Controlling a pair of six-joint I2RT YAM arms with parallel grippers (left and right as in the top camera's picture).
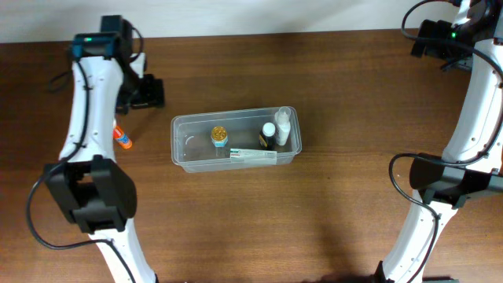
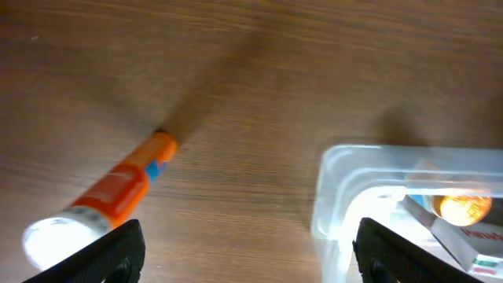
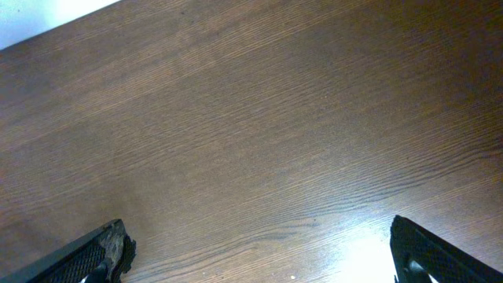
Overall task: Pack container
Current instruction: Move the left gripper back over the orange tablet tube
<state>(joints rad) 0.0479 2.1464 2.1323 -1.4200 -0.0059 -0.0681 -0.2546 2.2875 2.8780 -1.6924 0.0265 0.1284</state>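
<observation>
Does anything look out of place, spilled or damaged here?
One thing: an orange tube lies on its side on the table left of the container, outside it. The white bottle, dark bottle, gold-lidded jar and flat box sit inside. Nothing looks spilled or broken.

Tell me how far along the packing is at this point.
Done: a gold-lidded jar, a dark bottle, a white bottle and a flat box sit inside the container. In hand: nothing. The left gripper is open near the orange tube without gripping it, and the right gripper is open over the table. Left: the orange tube, lying outside the container.
</observation>
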